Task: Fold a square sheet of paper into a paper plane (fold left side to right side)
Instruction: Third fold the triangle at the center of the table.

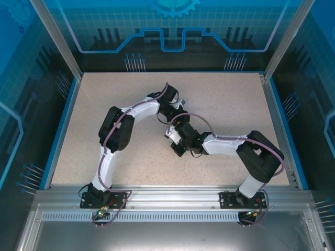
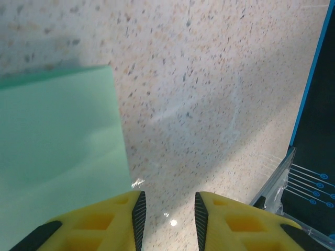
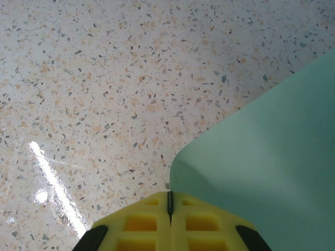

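Worktop (image 1: 220, 99): one flat slab with a glossy beige surface that is being recorded as finely speckled with grey and tan flecks. It is being bordered by a blue rim (image 1: 62, 130) on the left and right.

Arms: two are being counted, both with white shells and black joints. The left arm (image 1: 112, 136) and the right arm (image 1: 256, 157) are being bent inward so that their wrists are being brought close together over the middle of the worktop.

The square sheet of paper (image 2: 57, 136): one sheet is being counted, thin, pale mint green, plain and smooth, with straight edges. In the left wrist view it is being seen lying on the worktop to the left. In the right wrist view the same sheet (image 3: 272, 157) is being seen at the right, where its edge is being curved round into the finger seam.

Fingers: four are being counted, two per arm, made of yellow ribbed plastic with black inner faces.
- The left fingers (image 2: 104, 225) are being held partly apart, released. Bare worktop is being seen in the gap, and nothing is being grasped. The left one is being placed over the sheet's near edge, but contact cannot be told.
- The right fingers (image 3: 141, 222) are being clenched fully together, and the paper's edge is being pinched at the seam.
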Motion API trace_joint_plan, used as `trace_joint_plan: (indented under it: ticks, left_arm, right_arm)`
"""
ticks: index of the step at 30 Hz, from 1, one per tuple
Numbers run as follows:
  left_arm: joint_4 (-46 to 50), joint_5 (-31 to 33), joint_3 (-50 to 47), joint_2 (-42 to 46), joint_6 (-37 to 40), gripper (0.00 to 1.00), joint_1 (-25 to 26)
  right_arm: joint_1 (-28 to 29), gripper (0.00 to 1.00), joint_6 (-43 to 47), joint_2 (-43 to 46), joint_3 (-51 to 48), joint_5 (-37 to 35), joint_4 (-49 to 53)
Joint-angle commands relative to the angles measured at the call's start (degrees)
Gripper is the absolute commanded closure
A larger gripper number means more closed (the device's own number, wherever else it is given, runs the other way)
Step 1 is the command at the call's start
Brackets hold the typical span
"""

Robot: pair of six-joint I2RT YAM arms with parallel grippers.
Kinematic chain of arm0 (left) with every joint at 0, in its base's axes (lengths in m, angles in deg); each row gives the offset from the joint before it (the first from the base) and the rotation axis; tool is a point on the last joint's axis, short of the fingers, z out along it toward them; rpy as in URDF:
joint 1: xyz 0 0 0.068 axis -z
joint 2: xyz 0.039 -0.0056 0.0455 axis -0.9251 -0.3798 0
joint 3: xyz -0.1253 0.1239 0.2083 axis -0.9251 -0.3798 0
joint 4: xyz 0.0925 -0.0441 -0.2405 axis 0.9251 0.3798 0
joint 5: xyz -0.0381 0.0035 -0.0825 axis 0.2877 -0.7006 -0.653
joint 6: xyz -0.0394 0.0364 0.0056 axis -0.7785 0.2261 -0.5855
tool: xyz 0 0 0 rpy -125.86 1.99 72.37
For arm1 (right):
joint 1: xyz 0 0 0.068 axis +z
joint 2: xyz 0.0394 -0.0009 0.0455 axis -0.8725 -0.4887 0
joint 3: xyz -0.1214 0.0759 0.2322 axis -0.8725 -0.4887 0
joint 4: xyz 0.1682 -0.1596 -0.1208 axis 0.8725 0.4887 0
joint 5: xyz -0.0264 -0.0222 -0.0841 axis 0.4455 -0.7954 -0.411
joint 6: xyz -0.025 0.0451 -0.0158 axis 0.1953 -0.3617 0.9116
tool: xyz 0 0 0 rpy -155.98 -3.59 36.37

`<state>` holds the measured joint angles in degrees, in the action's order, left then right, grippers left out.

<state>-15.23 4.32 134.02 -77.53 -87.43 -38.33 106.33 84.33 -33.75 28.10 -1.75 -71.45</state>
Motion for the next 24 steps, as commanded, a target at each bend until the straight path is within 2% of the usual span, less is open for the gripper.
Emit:
trace_joint_plan:
  ticks: [1, 12, 19, 24]
  left_arm:
    - [3.1, -1.8, 2.7, -4.3, 1.1, 0.65, 0.2]
    - [5.4, 0.8, 1.9, -6.9, 3.1, 0.66, 0.5]
    - [6.0, 1.7, 1.5, -6.9, 3.9, 0.66, 0.5]
    - [6.2, 2.0, 1.5, -7.0, 4.0, 0.66, 0.5]
  right_arm:
    - [-0.8, 1.00, -1.1, 1.3, 1.0, 0.7, 0.9]
    - [-2.0, 1.00, -2.3, 2.0, 1.2, 3.3, 1.0]
    - [-5.0, 1.00, -4.9, 3.9, 0.7, 8.6, 1.3]
    - [-6.7, 1.00, -5.5, 4.1, 1.2, 9.3, 3.0]
